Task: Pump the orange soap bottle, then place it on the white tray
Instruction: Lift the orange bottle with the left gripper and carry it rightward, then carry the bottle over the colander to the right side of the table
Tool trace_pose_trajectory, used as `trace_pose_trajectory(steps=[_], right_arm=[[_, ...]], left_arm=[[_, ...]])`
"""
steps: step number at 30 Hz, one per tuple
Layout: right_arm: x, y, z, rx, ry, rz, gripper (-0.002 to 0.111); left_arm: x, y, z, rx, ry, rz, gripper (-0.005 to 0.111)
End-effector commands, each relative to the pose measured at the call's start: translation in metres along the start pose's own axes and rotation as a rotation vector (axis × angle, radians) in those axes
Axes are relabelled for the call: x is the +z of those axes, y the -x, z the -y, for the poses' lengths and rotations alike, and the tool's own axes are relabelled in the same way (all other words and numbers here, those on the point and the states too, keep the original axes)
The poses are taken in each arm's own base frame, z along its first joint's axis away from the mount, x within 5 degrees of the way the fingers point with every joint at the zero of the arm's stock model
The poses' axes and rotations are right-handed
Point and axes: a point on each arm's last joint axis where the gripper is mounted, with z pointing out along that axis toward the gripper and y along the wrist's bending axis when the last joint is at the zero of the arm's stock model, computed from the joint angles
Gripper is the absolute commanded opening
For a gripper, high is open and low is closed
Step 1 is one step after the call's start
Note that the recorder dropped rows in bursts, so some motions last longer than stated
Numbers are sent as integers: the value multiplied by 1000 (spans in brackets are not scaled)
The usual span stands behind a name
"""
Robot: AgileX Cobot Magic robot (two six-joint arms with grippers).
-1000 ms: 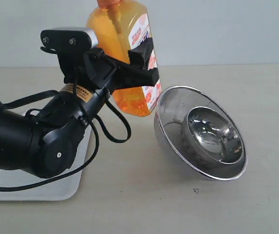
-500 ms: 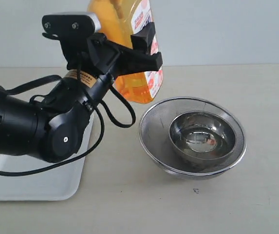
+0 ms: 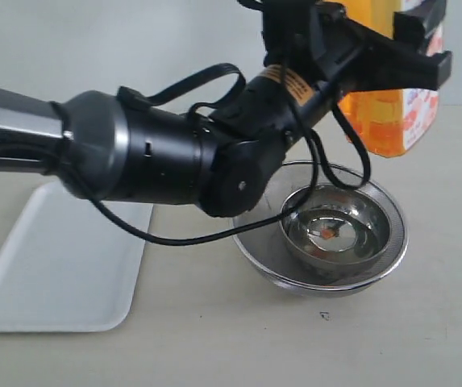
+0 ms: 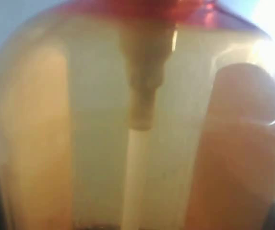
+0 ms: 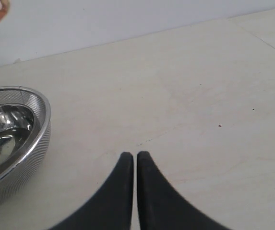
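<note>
The orange soap bottle (image 3: 392,121) hangs in the air at the upper right of the exterior view, above the far rim of the strainer. Its pump head is cut off by the frame's top. My left gripper (image 3: 426,44) holds the bottle's body, black fingers (image 3: 392,68) across its flat sides. The left wrist view is filled by the translucent orange soap bottle (image 4: 94,124) and its white inner tube (image 4: 136,163). The white tray (image 3: 61,266) lies flat at the left, with nothing on it. My right gripper (image 5: 135,155) is shut and holds nothing, low over bare table.
A round steel mesh strainer (image 3: 255,242) with a steel bowl (image 3: 339,234) inside sits right of centre, under my left arm; an orange glint shows in the bowl. The strainer (image 5: 31,139) also lies close beside my right gripper. A black cable (image 3: 174,238) loops below the arm.
My left arm has swung right with the bottle, from over the tray's edge to above the strainer. The strainer, tilted one second ago, now sits flat. The right gripper stays shut.
</note>
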Motion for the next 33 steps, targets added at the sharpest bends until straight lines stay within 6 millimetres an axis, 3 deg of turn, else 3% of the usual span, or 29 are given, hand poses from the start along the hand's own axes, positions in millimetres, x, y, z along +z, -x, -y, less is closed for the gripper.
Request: trace_pose_trajectory(steps=[1, 6, 9, 13, 16, 33], right_arm=[[0, 1, 0, -8, 0, 10, 0], [0, 1, 0, -8, 0, 10, 0], [0, 1, 0, -8, 0, 10, 0], [0, 1, 0, -8, 0, 10, 0], [0, 1, 0, -8, 0, 10, 0], [0, 1, 0, -8, 0, 8, 0]], left_arm=[[24, 3, 27, -8, -78, 48, 5], [44, -17, 42, -44, -91, 51, 5], [51, -44, 40, -76, -59, -3, 5], [50, -76, 31, -58, 10, -51, 5], [48, -87, 35, 18, -2, -85, 5], [52, -72, 40, 17, -18, -8, 5]])
